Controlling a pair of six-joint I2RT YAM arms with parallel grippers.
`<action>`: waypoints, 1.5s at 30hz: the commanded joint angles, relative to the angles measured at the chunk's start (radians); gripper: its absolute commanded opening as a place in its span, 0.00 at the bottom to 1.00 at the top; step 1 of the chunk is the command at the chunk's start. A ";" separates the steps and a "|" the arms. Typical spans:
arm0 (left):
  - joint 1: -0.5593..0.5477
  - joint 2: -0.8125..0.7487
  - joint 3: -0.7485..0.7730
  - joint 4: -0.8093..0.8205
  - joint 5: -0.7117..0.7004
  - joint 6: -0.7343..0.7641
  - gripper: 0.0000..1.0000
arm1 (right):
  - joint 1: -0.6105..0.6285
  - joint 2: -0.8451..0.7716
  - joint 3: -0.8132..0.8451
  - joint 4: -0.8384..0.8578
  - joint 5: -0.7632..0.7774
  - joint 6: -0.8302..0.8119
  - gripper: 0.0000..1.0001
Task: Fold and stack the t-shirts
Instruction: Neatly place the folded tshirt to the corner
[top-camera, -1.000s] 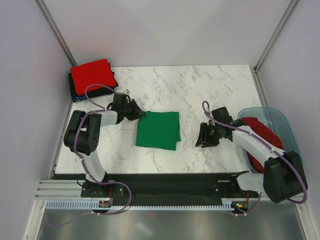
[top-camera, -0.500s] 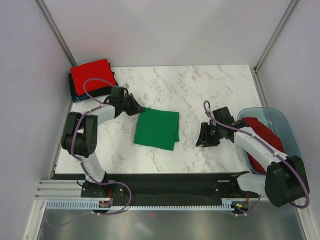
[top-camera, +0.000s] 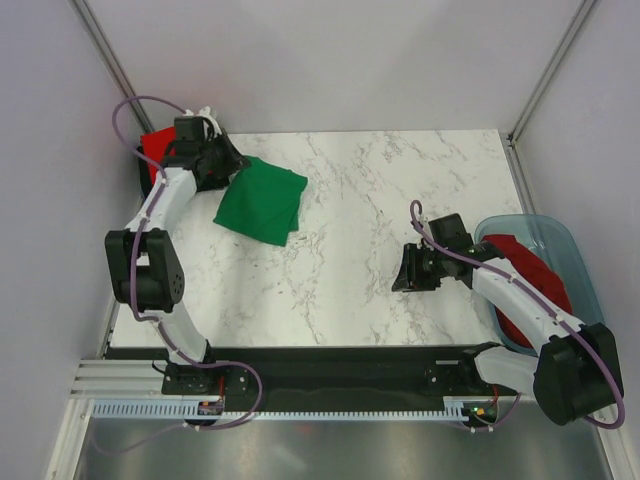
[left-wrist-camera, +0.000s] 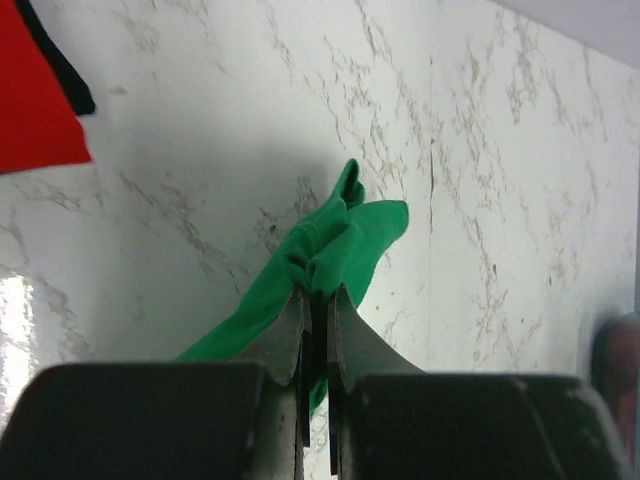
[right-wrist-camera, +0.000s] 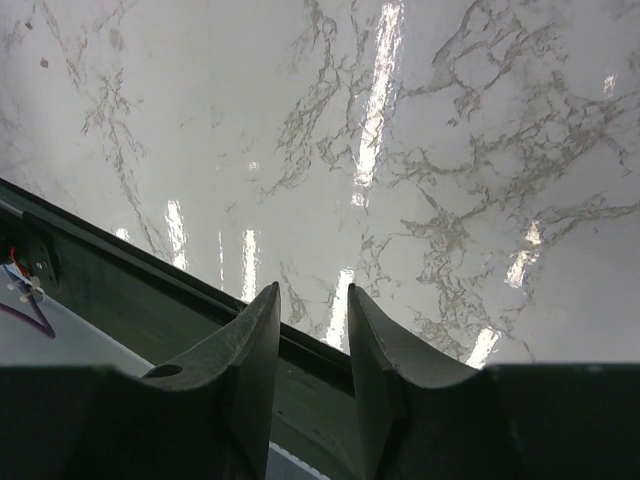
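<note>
My left gripper (top-camera: 228, 165) is shut on an edge of the folded green t-shirt (top-camera: 262, 200), which hangs off it over the far left of the table. In the left wrist view the green cloth (left-wrist-camera: 340, 240) bunches between the closed gripper (left-wrist-camera: 318, 295). A folded red t-shirt (top-camera: 153, 148) lies on a black one in the far left corner, mostly hidden by my left arm; it also shows in the left wrist view (left-wrist-camera: 35, 100). My right gripper (top-camera: 405, 270) is open and empty, low over the table (right-wrist-camera: 312, 295).
A translucent blue tub (top-camera: 565, 240) at the right edge holds a crumpled red shirt (top-camera: 530, 275). White walls and metal posts close in the table's sides. A black rail (right-wrist-camera: 120, 290) runs along the near edge.
My left gripper has carried the green t-shirt from the table's middle up and to the far left, toward the red stack. The right arm has stayed almost still.
</note>
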 joint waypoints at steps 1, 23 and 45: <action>0.069 -0.013 0.114 -0.037 0.075 0.074 0.02 | -0.001 -0.016 0.023 0.009 -0.025 -0.023 0.40; 0.152 0.028 0.615 -0.190 0.089 0.111 0.02 | -0.001 -0.012 0.009 0.039 -0.053 -0.032 0.39; 0.227 0.174 0.769 -0.181 0.123 0.046 0.02 | -0.003 0.013 -0.001 0.041 -0.062 -0.029 0.38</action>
